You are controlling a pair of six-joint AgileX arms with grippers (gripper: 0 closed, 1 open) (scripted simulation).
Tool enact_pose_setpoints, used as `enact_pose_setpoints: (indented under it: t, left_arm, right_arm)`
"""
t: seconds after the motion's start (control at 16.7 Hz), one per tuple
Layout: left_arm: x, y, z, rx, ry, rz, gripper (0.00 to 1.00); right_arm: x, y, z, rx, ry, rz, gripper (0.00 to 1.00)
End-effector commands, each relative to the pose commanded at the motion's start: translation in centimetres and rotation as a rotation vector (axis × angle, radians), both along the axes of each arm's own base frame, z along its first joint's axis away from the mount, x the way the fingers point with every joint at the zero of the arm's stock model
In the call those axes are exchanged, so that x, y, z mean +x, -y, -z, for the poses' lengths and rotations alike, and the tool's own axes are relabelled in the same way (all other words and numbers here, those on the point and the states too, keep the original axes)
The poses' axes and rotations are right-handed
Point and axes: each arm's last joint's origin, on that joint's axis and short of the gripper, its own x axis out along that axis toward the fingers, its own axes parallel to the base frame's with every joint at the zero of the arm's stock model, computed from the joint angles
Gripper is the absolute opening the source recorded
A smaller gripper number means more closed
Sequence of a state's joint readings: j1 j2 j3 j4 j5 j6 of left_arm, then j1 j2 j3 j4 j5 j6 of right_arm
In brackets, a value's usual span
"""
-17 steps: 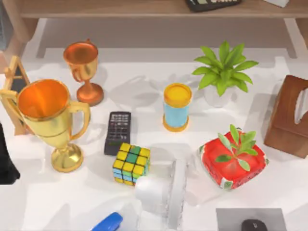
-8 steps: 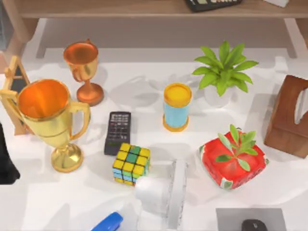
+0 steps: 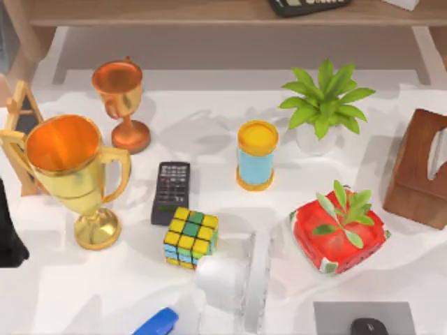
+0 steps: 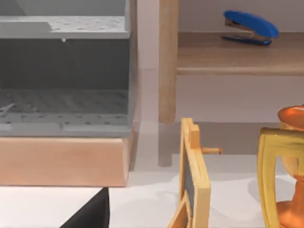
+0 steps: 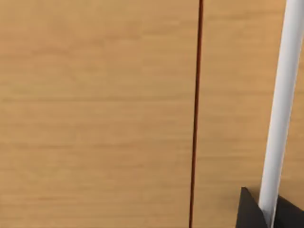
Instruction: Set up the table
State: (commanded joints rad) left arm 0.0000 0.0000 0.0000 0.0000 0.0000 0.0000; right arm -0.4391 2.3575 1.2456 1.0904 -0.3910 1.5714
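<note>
The white table [image 3: 209,118] carries many objects. A large gold trophy [image 3: 70,171] and a copper trophy [image 3: 122,101] stand at the left. A black remote [image 3: 170,192] lies beside a colour cube [image 3: 191,237], and a blue cup with a yellow lid [image 3: 256,155] stands in the middle. My left gripper [image 3: 8,241] is a dark shape at the left edge, and a black wedge of my left gripper [image 4: 90,213] shows in the left wrist view. In the right wrist view, dark parts of my right gripper [image 5: 267,213] flank a white bar [image 5: 282,95] against a wood surface.
A wooden shelf [image 3: 174,12] runs along the back. A potted plant [image 3: 325,105], a red box with leaves [image 3: 339,234] and a brown tissue box [image 3: 422,171] sit at the right. A mouse [image 3: 369,326] lies on a grey pad. A white shape [image 3: 227,279] and a blue object [image 3: 157,322] are at the front.
Nothing on the table has moved. The white shape at the front centre and the shadows around it look slightly different in outline.
</note>
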Motion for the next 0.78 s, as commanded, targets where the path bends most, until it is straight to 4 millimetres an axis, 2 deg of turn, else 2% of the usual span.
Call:
enact_pose_setpoints:
  t: [0.18,0.78]
  left_arm:
    - [0.00,0.00,0.00,0.000,0.000,0.000,1.00]
    - [0.00,0.00,0.00,0.000,0.000,0.000,1.00]
  right_arm:
    - [0.00,0.00,0.00,0.000,0.000,0.000,0.00]
    - [0.00,0.00,0.00,0.000,0.000,0.000,0.75]
